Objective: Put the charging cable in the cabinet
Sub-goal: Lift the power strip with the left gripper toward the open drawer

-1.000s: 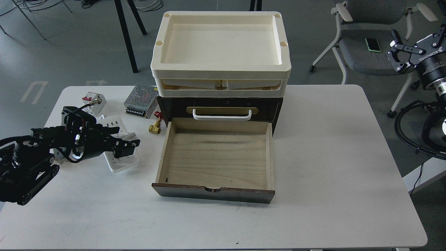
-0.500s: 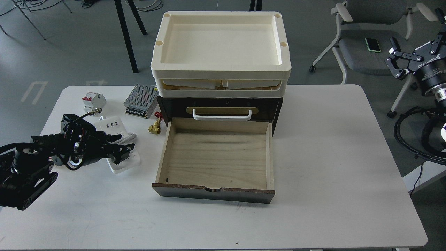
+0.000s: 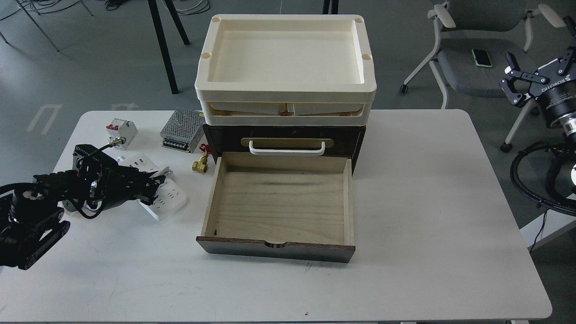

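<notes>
White charging cable (image 3: 165,203) under left gripper (image 3: 155,191) | finger state unclear | right gripper (image 3: 535,76) spread

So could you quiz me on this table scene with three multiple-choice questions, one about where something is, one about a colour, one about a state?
1. Where does the charging cable lie?
A. inside the drawer
B. on the table, left of the drawer
C. in the top tray

2. What colour is the handle on the cabinet?
A. white
B. red
C. black

3. What state is the pale wood drawer in?
A. pushed shut
B. pulled out with nothing in it
C. pulled out and full of parts

Answers:
1 B: the white cable rests on the table at the left gripper, left of the drawer.
2 A: the handle shows white against the dark wood front.
3 B: only bare wood shows inside the pulled-out drawer.
</notes>
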